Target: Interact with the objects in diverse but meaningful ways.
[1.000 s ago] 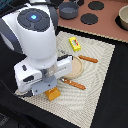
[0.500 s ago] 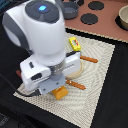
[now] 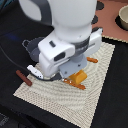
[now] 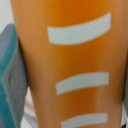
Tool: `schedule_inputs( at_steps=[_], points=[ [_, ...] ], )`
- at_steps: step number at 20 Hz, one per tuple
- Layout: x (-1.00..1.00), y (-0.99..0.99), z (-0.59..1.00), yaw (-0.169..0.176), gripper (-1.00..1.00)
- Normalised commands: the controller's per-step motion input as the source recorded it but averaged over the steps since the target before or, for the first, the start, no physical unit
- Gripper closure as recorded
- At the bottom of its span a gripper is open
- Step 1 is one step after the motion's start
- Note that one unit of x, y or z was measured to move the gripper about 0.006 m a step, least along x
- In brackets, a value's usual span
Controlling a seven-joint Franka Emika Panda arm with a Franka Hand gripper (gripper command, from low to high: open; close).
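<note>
In the exterior view my arm's white body covers the middle of the woven mat (image 3: 95,95). The gripper (image 3: 70,75) holds the orange-yellow bread block (image 3: 78,77); its fingers are hidden under the hand. The wrist view is filled by an orange surface with white stripes (image 4: 75,65), very close, with a grey-teal edge (image 4: 10,80) beside it. The grey-blue pot (image 3: 31,46) stands at the mat's left edge in the exterior view. The brown sausage stick (image 3: 23,77) lies across the mat's left edge, near the white-and-blue piece (image 3: 34,71). The yellow packet is hidden.
Small orange sticks lie on the mat, one (image 3: 92,60) to the exterior view's right of the hand and one (image 3: 76,85) just in front of the bread block. A cup (image 3: 123,18) and a dark round object (image 3: 100,6) stand on the tan surface behind the mat.
The arm has swung toward the exterior view's right and over the mat's middle. It now hides the yellow packet, and the pot shows at the left.
</note>
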Motion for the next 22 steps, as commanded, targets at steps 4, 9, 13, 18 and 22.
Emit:
schedule_inputs(
  at_steps=[4,9,13,18,22],
  points=[
    [-0.81,0.55,0.01,0.025,1.00],
    [-0.80,0.61,0.00,0.018,1.00],
    [-0.74,0.70,0.00,0.001,1.00],
    [-0.71,0.65,0.08,0.033,1.00],
    [-0.64,0.67,0.08,0.040,1.00]
  ],
)
